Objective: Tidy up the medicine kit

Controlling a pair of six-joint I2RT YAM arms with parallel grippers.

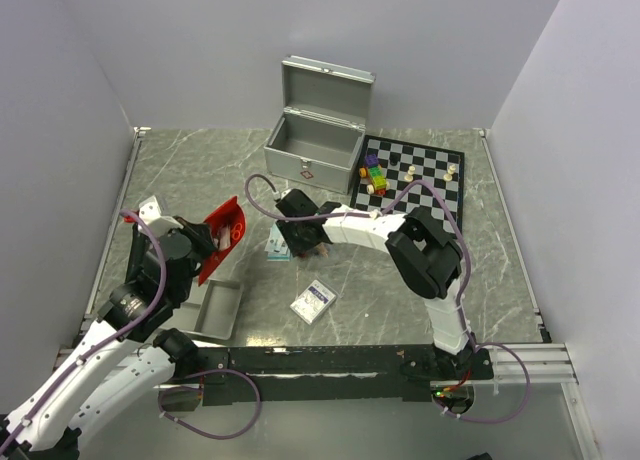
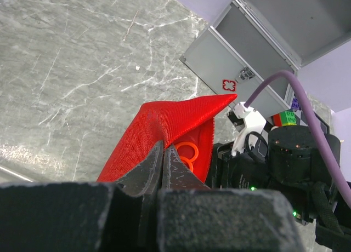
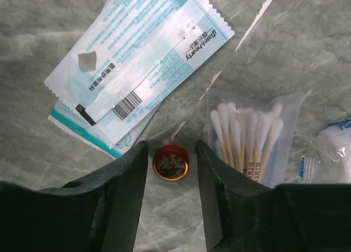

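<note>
My left gripper is shut on the edge of a red fabric pouch and holds it open and lifted; orange rings show inside. In the top view the pouch hangs at my left gripper. My right gripper is open, pointing down, its fingers either side of a small red balm tin on the table without touching it. Teal-and-white sachets lie just beyond, a bag of cotton swabs to the right. The open grey metal case stands at the back.
A grey tray lies by the left arm. A small white-and-blue packet lies mid-table near the front. A chessboard with coloured toy blocks sits right of the case. A white wrapped item lies beside the swabs.
</note>
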